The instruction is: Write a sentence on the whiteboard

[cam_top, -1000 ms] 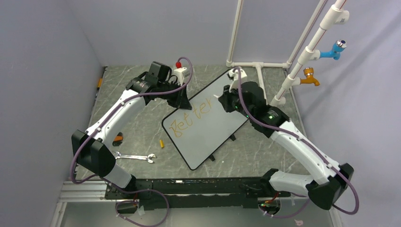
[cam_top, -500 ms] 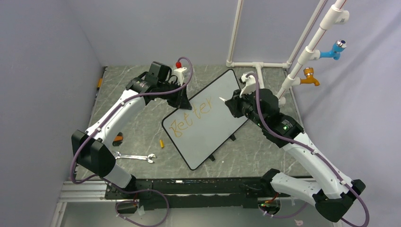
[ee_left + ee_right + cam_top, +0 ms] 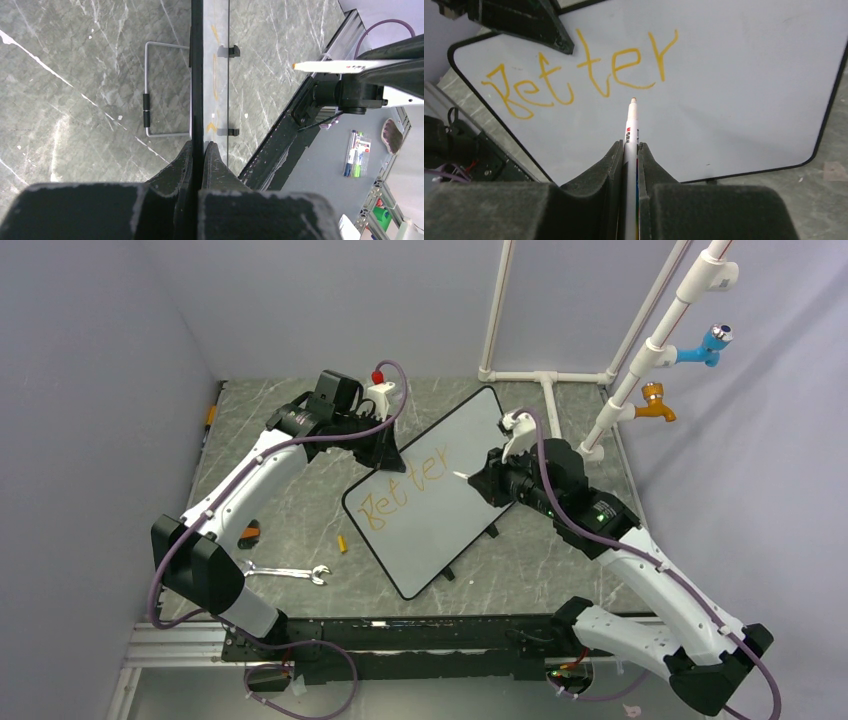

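a large glossy white rectangular whiteboard with a thin black frame (image 3: 450,520) sits slantwise across the middle of the grey marbled bench (image 3: 300,500), one rounded corner toward the near edge and the opposite one toward the far edge. two small black clips (image 3: 448,573) sit on its near right edge. the orange handwritten marker lettering (image 3: 405,485) reads "better" and runs along the board's upper left part. the left gripper (image 3: 388,455) is clenched on the board's far left edge, its black fingers (image 3: 212,160) pinching the frame (image 3: 197,75). the right gripper (image 3: 490,478) grasps a slim white marker pen (image 3: 631,130) between closed jaws; the pen's tip points at blank board just below the letters "er", and the left wrist view shows it standing off the surface. near the left edge of the bench lie a silver open-ended metal wrench (image 3: 285,572), a small yellow cap (image 3: 342,543) just beside the board, and a small orange and black object (image 3: 249,533).
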`<state>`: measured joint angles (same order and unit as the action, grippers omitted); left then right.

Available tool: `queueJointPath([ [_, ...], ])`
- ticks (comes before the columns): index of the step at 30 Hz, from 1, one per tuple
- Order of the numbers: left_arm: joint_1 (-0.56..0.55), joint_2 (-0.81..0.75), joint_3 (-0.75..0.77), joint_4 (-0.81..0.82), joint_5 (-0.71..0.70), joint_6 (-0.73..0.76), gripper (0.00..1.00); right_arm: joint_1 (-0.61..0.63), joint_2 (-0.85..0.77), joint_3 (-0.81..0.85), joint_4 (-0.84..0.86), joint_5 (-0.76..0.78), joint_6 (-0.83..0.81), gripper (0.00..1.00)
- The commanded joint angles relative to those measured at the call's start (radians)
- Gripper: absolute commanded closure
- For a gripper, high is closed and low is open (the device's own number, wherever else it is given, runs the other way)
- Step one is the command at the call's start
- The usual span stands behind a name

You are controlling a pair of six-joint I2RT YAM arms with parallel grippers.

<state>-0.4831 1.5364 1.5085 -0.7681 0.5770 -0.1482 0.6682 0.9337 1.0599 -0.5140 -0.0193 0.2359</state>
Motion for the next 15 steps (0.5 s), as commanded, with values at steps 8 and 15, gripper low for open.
queueJointPath([
  [8,0.009,0.002,-0.008,0.025,-0.2,0.107,1.0,0.065,-0.015,-0.097,0.058,-0.091,0.096,1.0],
  [15,0.011,0.006,-0.019,0.026,-0.229,0.107,1.0,0.307,0.043,-0.101,0.062,0.103,0.125,1.0],
])
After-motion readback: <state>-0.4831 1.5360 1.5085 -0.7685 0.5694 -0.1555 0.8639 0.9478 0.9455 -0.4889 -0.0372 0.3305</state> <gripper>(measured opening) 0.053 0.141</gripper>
